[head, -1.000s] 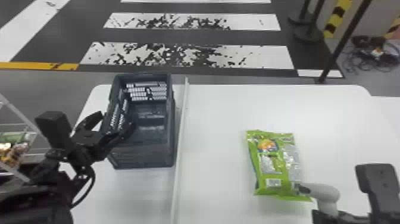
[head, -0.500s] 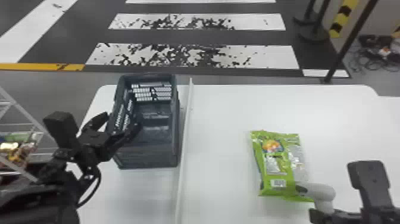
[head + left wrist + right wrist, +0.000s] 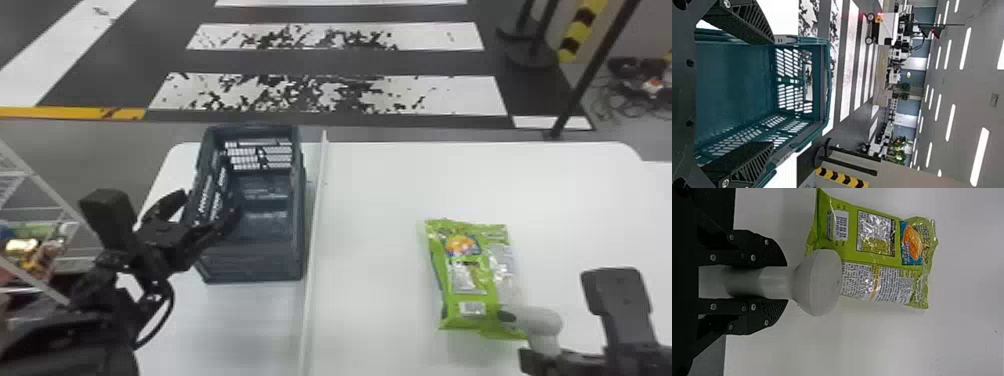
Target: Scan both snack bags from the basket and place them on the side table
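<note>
Edging leftward relative to the worktop (image 3: 380, 200) over the last second, the right gripper (image 3: 785, 282) brought the scanner (image 3: 822, 282) slightly farther in over the near right corner of the green snack bag (image 3: 875, 235). Its jaws were clamped on the scanner's handle. The bag lay flat, barcode (image 3: 840, 225) up and just beside the scanner's head; whether the code had been read, I could not tell. I judged the scan to be the step in hand, and the small shift useful only if the head came to face the code. Placing on the side table looked like a later job.

Off to the left, the left gripper (image 3: 773, 93) kept its place at the basket (image 3: 255, 265), jaws well apart and empty, one of them over the open top. That gripper, the basket and the bag all drifted rightward together in the head view, as did the striped floor (image 3: 440, 35) beyond, so I took that as the camera turning, no gain for the task.
</note>
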Controlling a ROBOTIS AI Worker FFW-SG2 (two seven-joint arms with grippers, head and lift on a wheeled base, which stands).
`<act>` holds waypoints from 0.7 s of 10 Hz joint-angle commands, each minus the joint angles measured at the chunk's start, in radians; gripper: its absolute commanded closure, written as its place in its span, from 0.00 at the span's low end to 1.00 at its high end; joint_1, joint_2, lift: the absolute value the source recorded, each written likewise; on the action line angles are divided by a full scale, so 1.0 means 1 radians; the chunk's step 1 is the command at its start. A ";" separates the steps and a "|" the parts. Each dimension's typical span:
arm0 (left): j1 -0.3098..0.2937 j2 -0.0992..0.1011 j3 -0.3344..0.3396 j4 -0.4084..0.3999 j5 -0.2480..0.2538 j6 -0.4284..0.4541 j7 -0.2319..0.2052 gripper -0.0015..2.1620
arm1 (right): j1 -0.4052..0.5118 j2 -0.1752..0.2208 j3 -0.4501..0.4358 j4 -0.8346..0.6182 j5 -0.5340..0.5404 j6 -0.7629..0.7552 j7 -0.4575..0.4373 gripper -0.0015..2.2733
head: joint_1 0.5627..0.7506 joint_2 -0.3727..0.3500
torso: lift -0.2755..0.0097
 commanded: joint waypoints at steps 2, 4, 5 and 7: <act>0.001 0.000 0.000 0.001 0.000 0.000 0.000 0.04 | -0.009 0.000 -0.015 0.000 0.000 -0.016 -0.001 0.99 | 0.70 0.62 | 0.70; 0.003 0.002 0.002 0.000 0.000 0.000 -0.002 0.04 | -0.078 -0.006 -0.101 0.051 -0.018 -0.025 0.000 0.99 | 0.70 0.60 | 0.70; 0.003 0.002 0.002 0.000 0.000 0.000 -0.002 0.04 | -0.122 -0.011 -0.144 0.101 -0.025 -0.043 0.000 0.99 | 0.70 0.58 | 0.70; 0.004 0.000 0.000 -0.002 0.000 0.000 -0.002 0.04 | -0.181 -0.025 -0.204 0.227 -0.029 -0.187 0.000 0.99 | 0.70 0.48 | 0.70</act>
